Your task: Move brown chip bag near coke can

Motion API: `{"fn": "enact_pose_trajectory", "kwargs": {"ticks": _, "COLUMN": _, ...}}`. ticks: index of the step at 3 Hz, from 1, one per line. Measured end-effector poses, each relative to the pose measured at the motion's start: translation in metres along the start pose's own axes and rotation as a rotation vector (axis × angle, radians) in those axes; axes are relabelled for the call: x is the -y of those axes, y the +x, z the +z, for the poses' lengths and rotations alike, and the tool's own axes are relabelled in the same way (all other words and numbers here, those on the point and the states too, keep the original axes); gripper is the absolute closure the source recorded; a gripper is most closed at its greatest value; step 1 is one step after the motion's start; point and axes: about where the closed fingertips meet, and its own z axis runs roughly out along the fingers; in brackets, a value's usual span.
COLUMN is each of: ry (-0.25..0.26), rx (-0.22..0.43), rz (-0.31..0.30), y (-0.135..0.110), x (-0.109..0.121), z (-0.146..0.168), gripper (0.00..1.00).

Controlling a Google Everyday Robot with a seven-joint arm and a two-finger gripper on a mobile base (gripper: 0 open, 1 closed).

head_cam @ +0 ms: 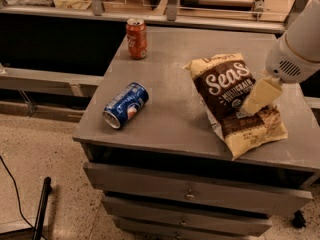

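Jaws state: cannot tell. The gripper [249, 108] is showing only as one cream-coloured slab, slanting down and to the left from the white arm housing [297, 49] at the right edge of the view. Its tip is sitting over the right-hand middle of the brown chip bag [222, 86], at or just above the wrapper (contact cannot be confirmed).

The brown chip bag is lying flat on the right half of the grey surface [170, 79], dark printed face up. Its tan lower end is reaching close to the front edge.

The coke can [136, 39] is standing upright near the far left corner of the surface, well apart from the bag.

A blue soda can [126, 105] is lying on its side near the left front of the surface, silver end pointing toward the front left. It is lying between the coke can and the front edge, clear of both the coke can and the bag.

Grey drawer fronts [195, 184] are showing below the surface. A black cable [15, 194] is running across the speckled floor at the lower left.
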Motion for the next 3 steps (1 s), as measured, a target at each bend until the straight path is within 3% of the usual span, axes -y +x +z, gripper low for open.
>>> {"fn": "enact_pose_trajectory", "kwargs": {"ticks": 1, "ry": 0.000, "rx": -0.001, "rz": 0.001, "y": 0.000, "x": 0.000, "z": 0.001, "gripper": 0.52}}
{"fn": "enact_pose_trajectory", "kwargs": {"ticks": 2, "ry": -0.023, "rx": 0.010, "rz": -0.034, "y": -0.003, "x": -0.004, "z": -0.001, "gripper": 0.76}}
{"fn": "enact_pose_trajectory", "kwargs": {"ticks": 3, "ry": -0.029, "rx": 0.061, "rz": -0.067, "y": -0.016, "x": -0.001, "z": -0.013, "gripper": 0.98}}
